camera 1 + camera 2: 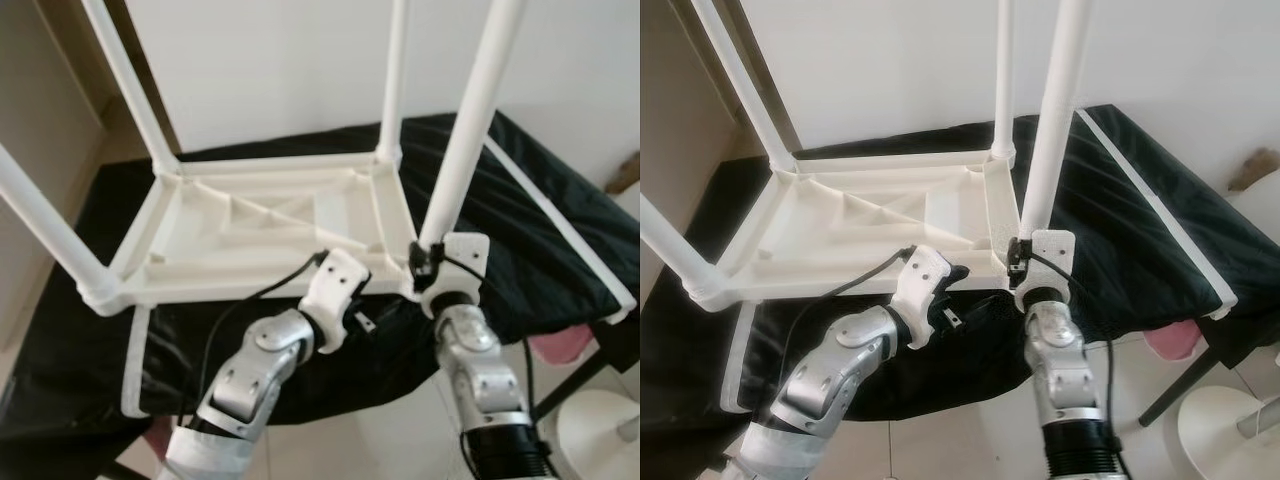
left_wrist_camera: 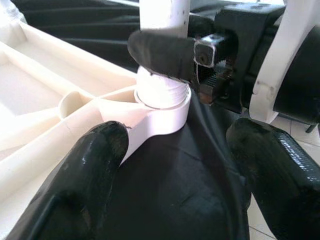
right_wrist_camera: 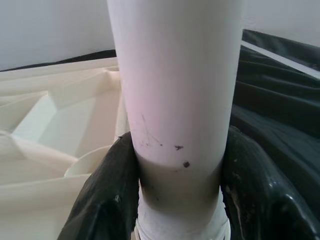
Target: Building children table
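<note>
My right gripper (image 3: 175,195) is clamped around the near-right leg (image 1: 462,150) just above its corner socket (image 2: 162,107) on the upturned tabletop (image 1: 260,225). The leg's axis runs straight up. My left gripper (image 2: 175,175) hovers spread beside that socket, probably touching nothing.

White plastic table top (image 1: 270,225), centre frame, lies upside down, ribbed underside showing. Four white tubular legs (image 1: 470,120) stand up from its corner sockets toward the frame's top.
</note>
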Motion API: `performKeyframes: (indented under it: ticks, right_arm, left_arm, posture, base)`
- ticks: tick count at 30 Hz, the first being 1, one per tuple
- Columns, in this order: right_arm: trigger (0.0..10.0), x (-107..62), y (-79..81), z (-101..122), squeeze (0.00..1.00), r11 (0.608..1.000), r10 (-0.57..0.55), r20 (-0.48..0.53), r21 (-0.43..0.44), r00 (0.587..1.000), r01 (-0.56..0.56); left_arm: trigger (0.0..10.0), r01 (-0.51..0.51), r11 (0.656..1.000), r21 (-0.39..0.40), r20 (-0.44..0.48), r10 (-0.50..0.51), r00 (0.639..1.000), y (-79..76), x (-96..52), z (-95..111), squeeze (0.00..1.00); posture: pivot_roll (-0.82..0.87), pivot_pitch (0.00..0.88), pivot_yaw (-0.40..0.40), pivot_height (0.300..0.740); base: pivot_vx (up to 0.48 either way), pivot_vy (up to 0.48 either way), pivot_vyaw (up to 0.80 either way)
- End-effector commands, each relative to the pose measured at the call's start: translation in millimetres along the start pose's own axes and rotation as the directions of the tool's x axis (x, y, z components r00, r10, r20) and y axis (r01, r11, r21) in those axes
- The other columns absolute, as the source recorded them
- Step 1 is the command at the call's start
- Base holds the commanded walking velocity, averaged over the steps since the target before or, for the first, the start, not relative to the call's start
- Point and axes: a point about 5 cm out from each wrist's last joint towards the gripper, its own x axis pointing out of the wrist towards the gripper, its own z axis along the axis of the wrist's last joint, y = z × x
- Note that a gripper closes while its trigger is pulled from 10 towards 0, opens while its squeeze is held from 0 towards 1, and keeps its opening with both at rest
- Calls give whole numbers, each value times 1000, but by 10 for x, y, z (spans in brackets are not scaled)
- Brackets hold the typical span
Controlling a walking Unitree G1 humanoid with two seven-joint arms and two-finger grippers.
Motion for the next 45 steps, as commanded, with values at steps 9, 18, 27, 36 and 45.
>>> performKeyframes:
  ticks: [9, 18, 27, 36, 45]
  right_arm:
    - [10000, -64, -112, -113, 0, 997, -54, -46, 54, 997, 57]
    - [10000, -66, -234, 11, 1000, 998, 19, 42, 64, 999, -22]
    - [10000, -111, -475, 115, 1000, 959, 280, 67, 19, 958, -282]
    - [10000, 55, -604, 243, 0, 822, 547, 18, -205, 837, -532]
    - [10000, 328, -453, 301, 0, 685, 680, -82, -286, 729, -670]
  left_arm:
    - [10000, -115, 992, 51, 18, 115, 993, 97, 31, 23, 0]
    - [10000, -58, 996, 67, 40, 55, 998, 92, 43, 48, 0]
    - [10000, 66, 998, 10, 48, -67, 997, 2, 39, 63, 0]
    - [10000, 133, 991, 31, 30, -134, 991, -71, 66, 50, 0]
    - [10000, 139, 989, 46, 22, -140, 990, -47, 78, 60, 0]
  posture:
    - [-98, 0, 73, 740]
    - [-114, 0, 78, 740]
    - [-131, 0, 83, 740]
    - [-139, 0, 92, 740]
    - [-124, 0, 89, 740]
  base:
    - [0, 0, 0]
    - [0, 0, 0]
    - [0, 0, 0]
    - [0, 0, 0]
    - [0, 0, 0]
